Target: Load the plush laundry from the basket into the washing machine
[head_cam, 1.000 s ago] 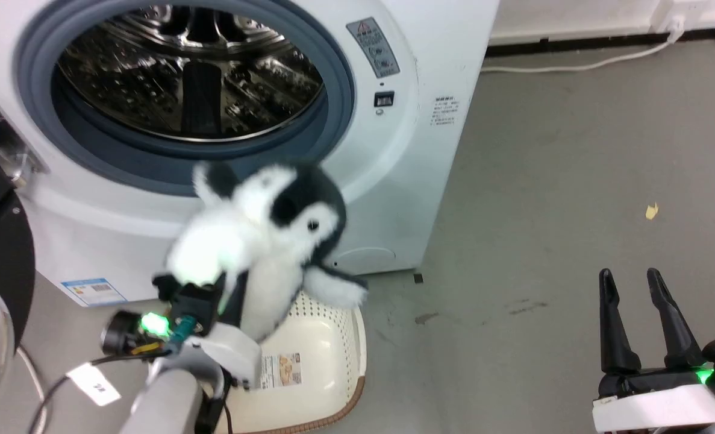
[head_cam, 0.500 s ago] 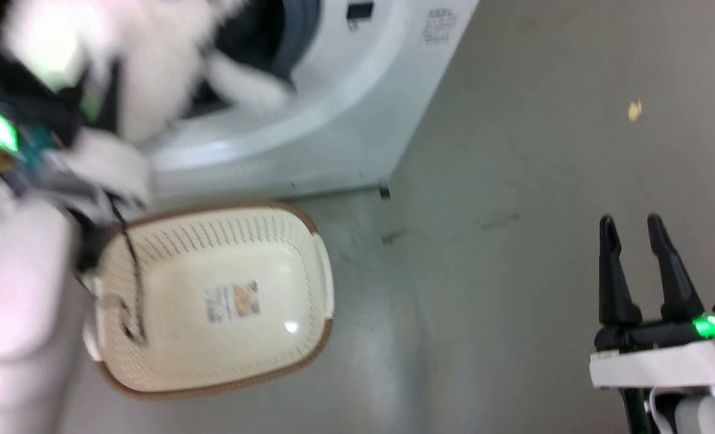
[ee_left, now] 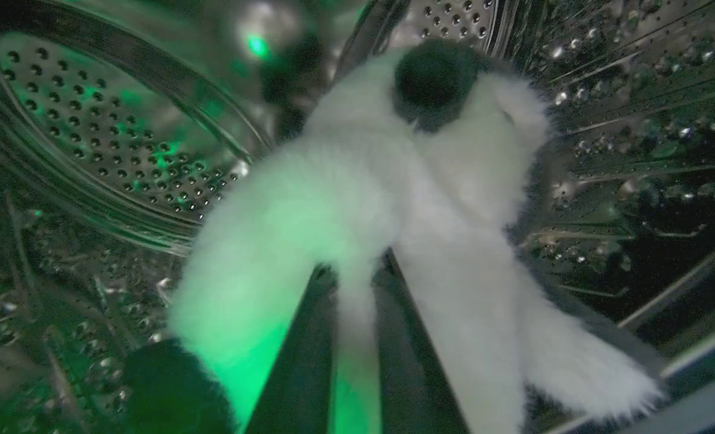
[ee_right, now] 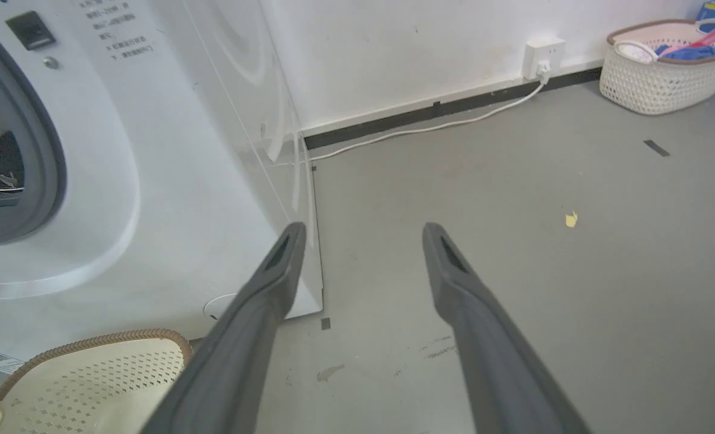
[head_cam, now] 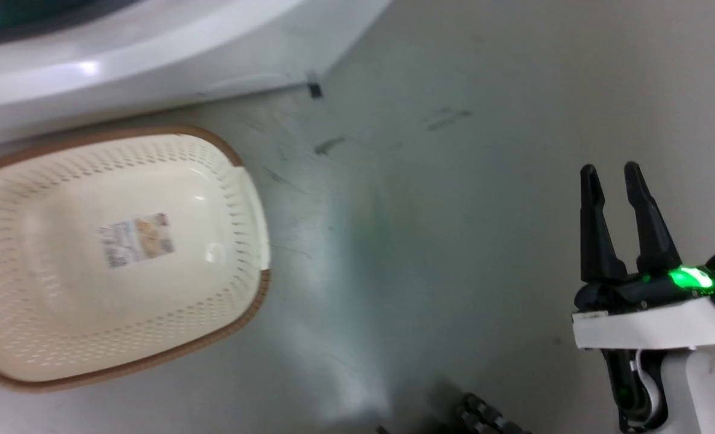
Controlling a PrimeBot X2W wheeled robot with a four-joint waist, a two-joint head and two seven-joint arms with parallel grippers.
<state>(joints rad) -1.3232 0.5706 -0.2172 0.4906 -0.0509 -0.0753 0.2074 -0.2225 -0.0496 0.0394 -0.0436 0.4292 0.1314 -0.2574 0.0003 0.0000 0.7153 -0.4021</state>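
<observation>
**Head view.** Basket (head_cam: 237,241), one, cream with a brown rim, on the floor (head_cam: 453,241) just beside the washing machine (head_cam: 152,42), one. One paper label (head_cam: 135,240) on its bottom. Right claw (head_cam: 610,170), one, fingers spread, nothing between them.

**Left wrist view.** Plush laundry (ee_left: 363,199), one, white with black patches, inside the steel drum (ee_left: 110,138). Left claw (ee_left: 357,271), one, pinched narrow on a fold of its white fur. Judged light, soft and squashy, with fur likely to slip. Best gripped deep in the body or a limb, not by the fur tips.

**Right wrist view.** Right claw wide, idle above the floor. Second basket (ee_right: 664,78), one, by the wall, holding coloured clothes. Wall socket (ee_right: 541,54), one.
</observation>
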